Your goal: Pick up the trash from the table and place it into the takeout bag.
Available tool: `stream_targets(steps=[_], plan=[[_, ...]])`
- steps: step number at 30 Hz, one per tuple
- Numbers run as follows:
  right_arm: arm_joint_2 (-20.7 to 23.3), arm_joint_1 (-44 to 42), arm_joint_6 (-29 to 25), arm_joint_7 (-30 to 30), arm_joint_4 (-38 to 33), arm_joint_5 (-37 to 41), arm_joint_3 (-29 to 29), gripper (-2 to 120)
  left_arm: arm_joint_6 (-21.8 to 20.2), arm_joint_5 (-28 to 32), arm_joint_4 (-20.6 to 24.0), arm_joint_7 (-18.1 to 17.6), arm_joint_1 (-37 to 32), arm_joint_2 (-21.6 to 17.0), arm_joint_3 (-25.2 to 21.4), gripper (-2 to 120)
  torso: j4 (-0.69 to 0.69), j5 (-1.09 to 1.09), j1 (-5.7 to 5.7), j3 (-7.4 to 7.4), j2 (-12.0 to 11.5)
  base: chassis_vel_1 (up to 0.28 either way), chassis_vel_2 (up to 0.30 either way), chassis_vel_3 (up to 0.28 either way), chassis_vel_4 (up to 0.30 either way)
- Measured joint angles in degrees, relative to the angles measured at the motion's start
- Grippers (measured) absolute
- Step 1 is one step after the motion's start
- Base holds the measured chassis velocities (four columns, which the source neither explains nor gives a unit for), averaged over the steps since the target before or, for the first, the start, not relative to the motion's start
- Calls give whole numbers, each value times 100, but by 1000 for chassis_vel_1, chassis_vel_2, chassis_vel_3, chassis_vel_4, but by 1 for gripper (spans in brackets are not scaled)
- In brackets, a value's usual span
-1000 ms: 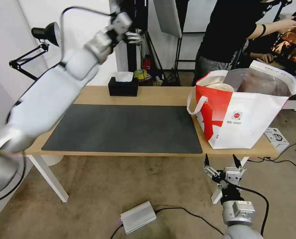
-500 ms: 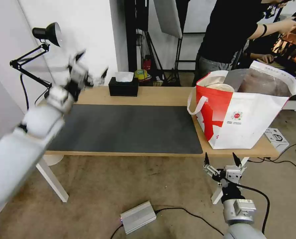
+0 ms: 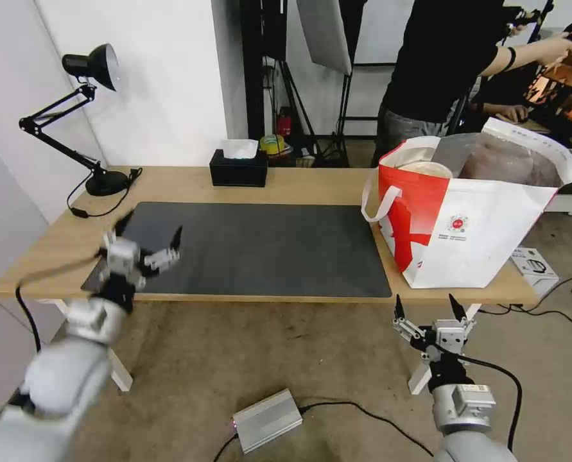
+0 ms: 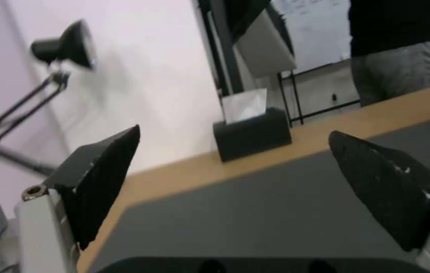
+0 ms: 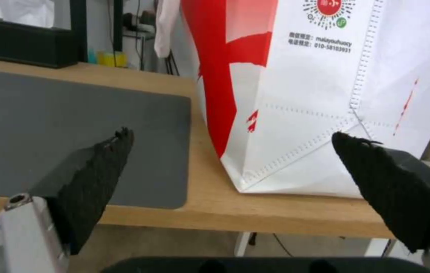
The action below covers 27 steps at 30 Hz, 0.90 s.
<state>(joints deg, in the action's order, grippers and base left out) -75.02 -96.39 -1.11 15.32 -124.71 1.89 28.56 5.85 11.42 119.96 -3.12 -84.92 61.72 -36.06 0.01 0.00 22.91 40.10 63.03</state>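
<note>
The takeout bag, white with a red side panel and foil lining, stands open on the right end of the table. Of the trash, a beige bowl rim shows inside the bag's mouth. My left gripper hovers open at the front-left corner of the dark grey mat, holding nothing. In the left wrist view that gripper faces across the mat. My right gripper is open below the table's front edge, in front of the bag. In the right wrist view this gripper faces the bag.
A black tissue box sits at the table's back edge. A black desk lamp stands at the back left. A silver box and cables lie on the floor. A person stands behind the table near the bag.
My left arm has swung down from high over the table's back left to the mat's front-left corner. The right arm has not moved.
</note>
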Motion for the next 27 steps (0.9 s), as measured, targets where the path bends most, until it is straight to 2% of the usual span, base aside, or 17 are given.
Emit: stream_targets(steps=[2,12,17,27], plan=[[5,-5,0,1,0,4,-8,100,43,-121,116,-47,-296,307,-50,100,-1,1,0,0,0,0,0,0,0],[35,-39,0,-13,-38,55,-44,100,455,-659,219,-259,-1003,1019,-82,100,-1,1,1,0,0,0,0,0,0],[45,-152,2,-20,-70,56,-44,100,735,-834,176,-329,-1236,1282,-51,100,-1,-1,1,0,0,0,0,0,0],[101,-336,-124,-22,22,13,-42,100,1007,-984,97,-372,-1421,1489,-33,100,-2,0,1,1,0,0,0,0,0]])
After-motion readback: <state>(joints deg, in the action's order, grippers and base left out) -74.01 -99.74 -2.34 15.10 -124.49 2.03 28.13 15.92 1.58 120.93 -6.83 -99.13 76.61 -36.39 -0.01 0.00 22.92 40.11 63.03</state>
